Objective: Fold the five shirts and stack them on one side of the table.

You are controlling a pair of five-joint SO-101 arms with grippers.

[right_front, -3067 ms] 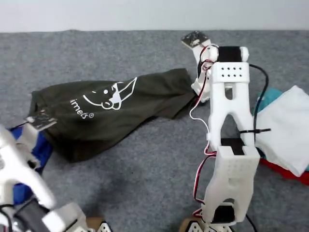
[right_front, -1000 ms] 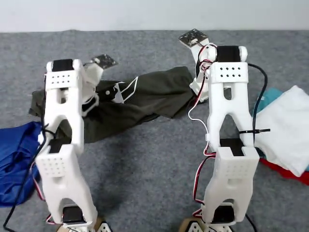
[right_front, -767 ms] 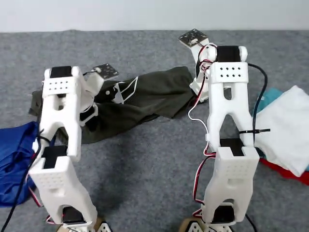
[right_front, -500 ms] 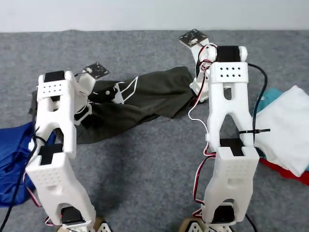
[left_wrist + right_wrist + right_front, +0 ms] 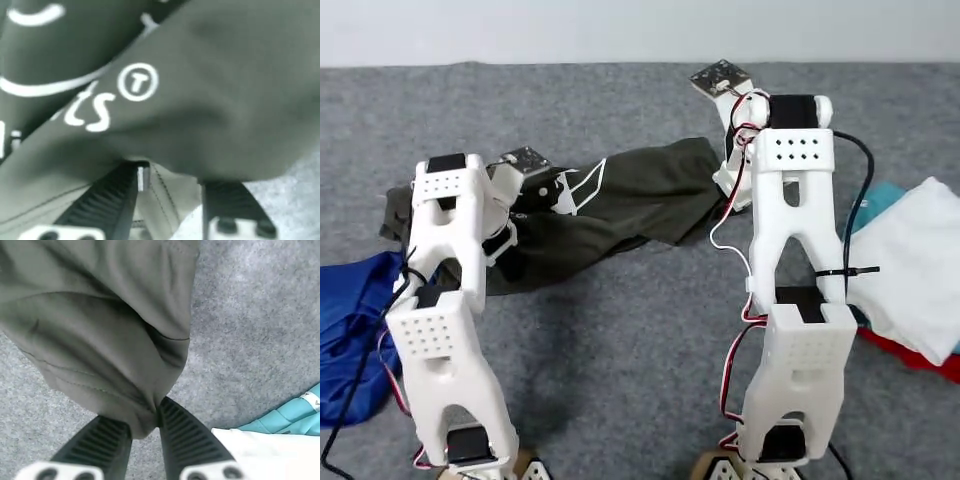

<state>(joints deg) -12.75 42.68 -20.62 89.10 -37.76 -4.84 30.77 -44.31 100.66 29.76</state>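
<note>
The left gripper is part open: its two black jaws stand a little apart with a thick, seamed fold of the dark olive shirt lying between and beyond them, not yet clamped. More of the shirt, marked with white print, drapes over and beyond them. The right gripper is pressed nearly together on a thinner bunch of the same shirt, at the garment's end on that arm's side. The cloth spreads away from it in soft creases.

Between the two grippers the shirt lies rumpled across the grey table. The part nearest the left gripper is doubled over on itself, and a white drawing shows just to the right of that gripper. A strip of the shirt reaches out past the left gripper on its outer, left side.

Further left, and nearer that arm's base than the gripper, lies a crumpled blue shirt, close by the olive one; whether the two touch cannot be told. Out to the right of the right gripper, and closer to that arm's base, a folded white shirt rests on a teal shirt. A red shirt shows beneath its near edge.
</note>
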